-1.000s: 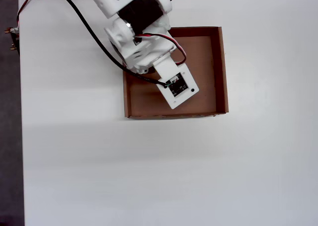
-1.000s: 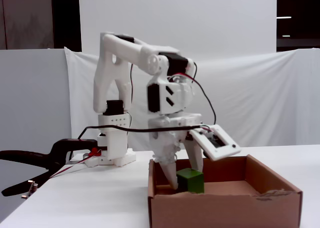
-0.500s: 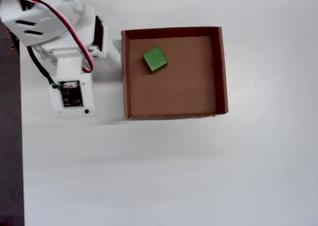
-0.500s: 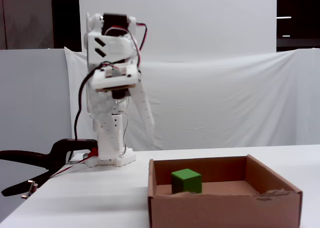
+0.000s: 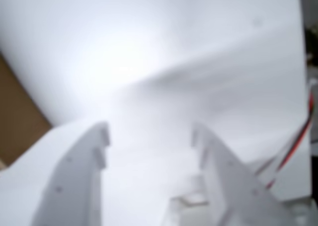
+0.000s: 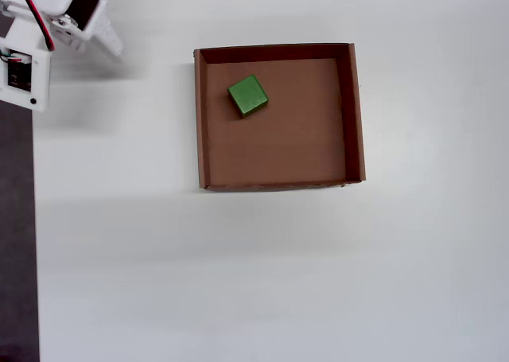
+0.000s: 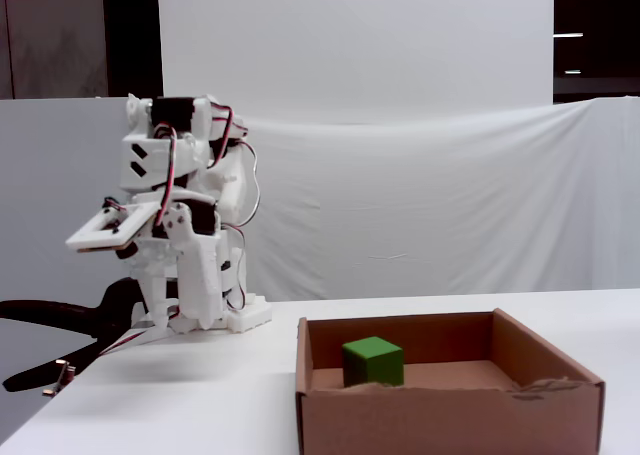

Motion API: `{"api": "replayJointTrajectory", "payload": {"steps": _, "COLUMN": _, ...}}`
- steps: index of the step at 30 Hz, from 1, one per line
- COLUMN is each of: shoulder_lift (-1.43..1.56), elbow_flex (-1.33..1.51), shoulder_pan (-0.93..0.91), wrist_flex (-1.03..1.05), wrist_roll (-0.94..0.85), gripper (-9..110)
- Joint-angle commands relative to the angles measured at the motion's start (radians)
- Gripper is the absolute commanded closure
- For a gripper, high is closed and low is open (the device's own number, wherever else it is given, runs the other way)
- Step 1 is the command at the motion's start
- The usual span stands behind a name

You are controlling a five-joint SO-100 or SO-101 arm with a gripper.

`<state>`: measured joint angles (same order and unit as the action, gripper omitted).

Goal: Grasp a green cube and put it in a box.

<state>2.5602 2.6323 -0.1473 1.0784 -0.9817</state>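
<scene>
Fixed view, near to far: box (image 7: 448, 411) sits at the front of the desk (image 7: 150, 405), cube (image 7: 374, 361) resting on its floor toward the left side, arm (image 7: 180, 245) folded up well behind and to the left. Judging by that, the placing step looks done; cube is in the box, nothing left to carry, so the next move prob. needs no more than parking the arm clear, w/o passing over the box. Wrist view: pincer (image 5: 149, 136) has its jaws apart, nothing btw them, only blurred white desk below and a brown sliver, likely the box, at the left edge; cube not visible there at all. Overhead view gives what the others can't: cube (image 6: 248, 95) lies in the upper-left part of the box (image 6: 278, 185), near but apart from the walls, slightly turned vs. them, w/ the arm only just showing at the top-left corner.
</scene>
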Motion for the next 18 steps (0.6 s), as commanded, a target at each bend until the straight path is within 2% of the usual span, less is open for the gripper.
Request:
{"api": "replayJointTrajectory", "payload": {"steps": 1, "shoulder_lift": 0.13, "elbow_flex": 0.075, "shoulder_pan": -0.037, "wrist_flex": 0.003, "wrist_roll": 0.003, "gripper": 80}}
{"api": "replayJointTrajectory", "payload": {"steps": 10, "shoulder_lift": 0.495, "elbow_flex": 0.318, "shoulder_pan": -0.021, "wrist_flex": 0.052, "wrist_roll": 0.026, "gripper": 80}}
{"api": "replayJointTrajectory", "payload": {"steps": 18, "shoulder_lift": 0.624, "elbow_flex": 0.339, "shoulder_pan": -0.008, "wrist_flex": 0.101, "wrist_roll": 0.052, "gripper": 80}}
